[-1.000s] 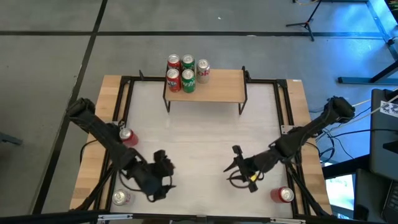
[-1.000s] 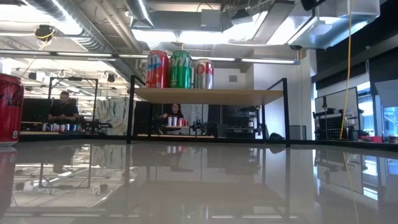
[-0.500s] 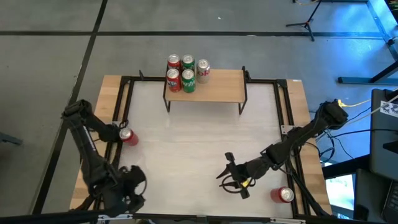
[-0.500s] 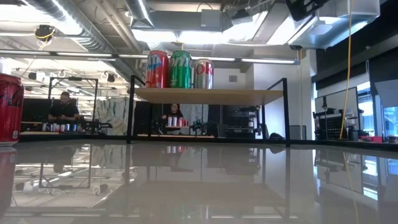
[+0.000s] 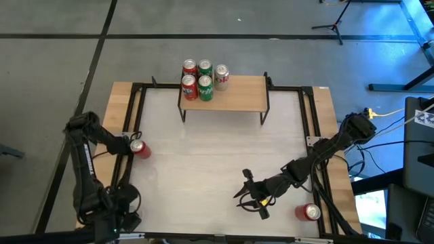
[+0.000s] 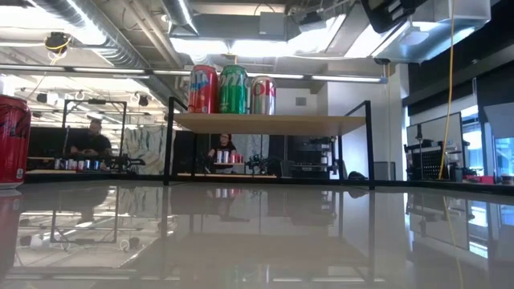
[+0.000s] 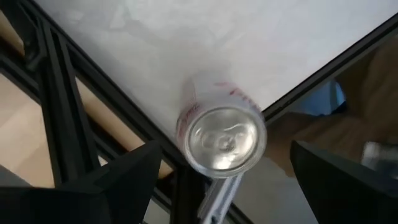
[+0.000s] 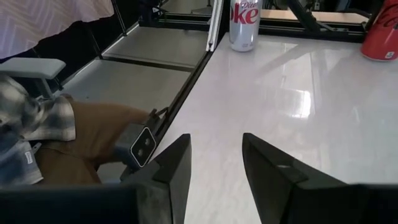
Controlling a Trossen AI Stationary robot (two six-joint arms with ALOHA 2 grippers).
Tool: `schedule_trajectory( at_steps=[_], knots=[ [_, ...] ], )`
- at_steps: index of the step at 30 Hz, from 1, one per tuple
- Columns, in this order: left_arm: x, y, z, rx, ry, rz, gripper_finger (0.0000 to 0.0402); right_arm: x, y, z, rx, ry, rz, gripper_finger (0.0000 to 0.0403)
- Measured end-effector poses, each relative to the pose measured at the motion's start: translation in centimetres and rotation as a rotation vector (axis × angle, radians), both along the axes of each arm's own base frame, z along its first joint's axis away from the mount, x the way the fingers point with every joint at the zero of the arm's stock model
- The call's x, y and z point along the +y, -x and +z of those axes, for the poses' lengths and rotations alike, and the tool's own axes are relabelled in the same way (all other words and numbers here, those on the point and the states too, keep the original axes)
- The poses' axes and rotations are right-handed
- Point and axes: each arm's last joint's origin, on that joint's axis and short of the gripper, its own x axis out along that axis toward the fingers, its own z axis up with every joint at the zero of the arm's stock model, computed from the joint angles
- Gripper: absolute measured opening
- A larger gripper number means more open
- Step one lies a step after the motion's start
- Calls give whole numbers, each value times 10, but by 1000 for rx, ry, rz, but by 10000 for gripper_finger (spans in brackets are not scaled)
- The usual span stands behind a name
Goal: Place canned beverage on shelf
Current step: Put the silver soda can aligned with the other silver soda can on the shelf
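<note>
A silver Diet Coke can [image 7: 225, 140] stands upright at the table's near left corner; it also shows in the right wrist view [image 8: 242, 25]. My left gripper [image 5: 119, 215] is open right above it, pointing down, with its fingers [image 7: 124, 180] on either side of the can's top and not touching it. My right gripper [image 5: 247, 193] is open and empty low over the near middle of the table, pointing toward the table's left. The wooden shelf [image 5: 234, 98] stands at the far middle with several cans [image 5: 202, 80] on its left end.
A red can [image 5: 139, 148] stands by the left frame rail, and another red can [image 5: 308, 212] near the right rail. Black frame rails [image 5: 306, 118] run around the white tabletop. A person's clothing [image 8: 56, 130] shows just past the near edge.
My left gripper has swung from the near middle toward the table's near left corner and now hangs over the silver can. My right gripper has drifted a little toward the left and near edges, staying open.
</note>
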Motion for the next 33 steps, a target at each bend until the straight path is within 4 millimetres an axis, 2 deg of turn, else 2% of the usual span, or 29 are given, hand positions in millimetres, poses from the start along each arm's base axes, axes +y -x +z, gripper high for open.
schedule_trajectory(
  at_steps=[5, 13, 20, 27, 33],
  knots=[
    [-11, 0, -9, 0, 7, -20, 344, 0, 0, 0, 0, 0, 0, 140],
    [-16, -3, -18, -6, -29, -89, 344, 0, 0, 0, -2, 6, 3, 140],
    [-15, -2, -24, 2, -53, -100, 344, 0, 0, 0, -2, 6, 2, 140],
    [-17, -2, -45, 10, -17, -174, 344, 0, 0, 0, -1, 7, 2, 140],
    [-16, -2, -54, 2, -18, -198, 342, 0, 0, 0, -1, 9, 1, 140]
  ],
)
